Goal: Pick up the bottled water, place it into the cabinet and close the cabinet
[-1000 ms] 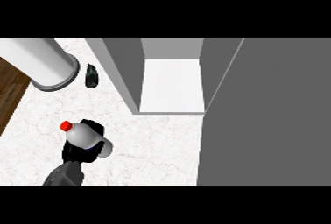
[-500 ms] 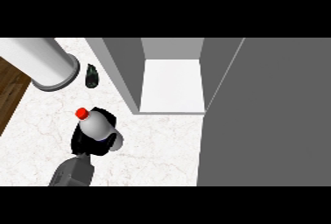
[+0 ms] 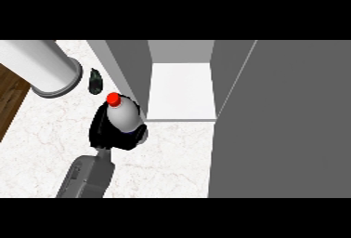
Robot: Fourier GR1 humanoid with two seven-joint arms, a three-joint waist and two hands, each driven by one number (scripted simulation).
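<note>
While my hand (image 3: 116,132) curls round the bottled water (image 3: 123,115) at centre-left of the frame, I note the bottle has travelled up and to the right over the last second, from the lower-left counter toward the cabinet (image 3: 182,90). Its red cap (image 3: 113,98) now sits just beside the cabinet's left wall, tipped toward the upper left. Only one of my forearms and hands shows; it enters from the lower edge, left of centre, and I cannot say with certainty which side it belongs to. My judgement: the lift is done and the carry is under way, but the bottle is not yet inside; it remains outside the opening, to the left of the white shelf. The cabinet door (image 3: 288,121) stands open along the right. A dark small object (image 3: 94,81) lies near the grey cylinder (image 3: 41,67) at upper left, untouched.
</note>
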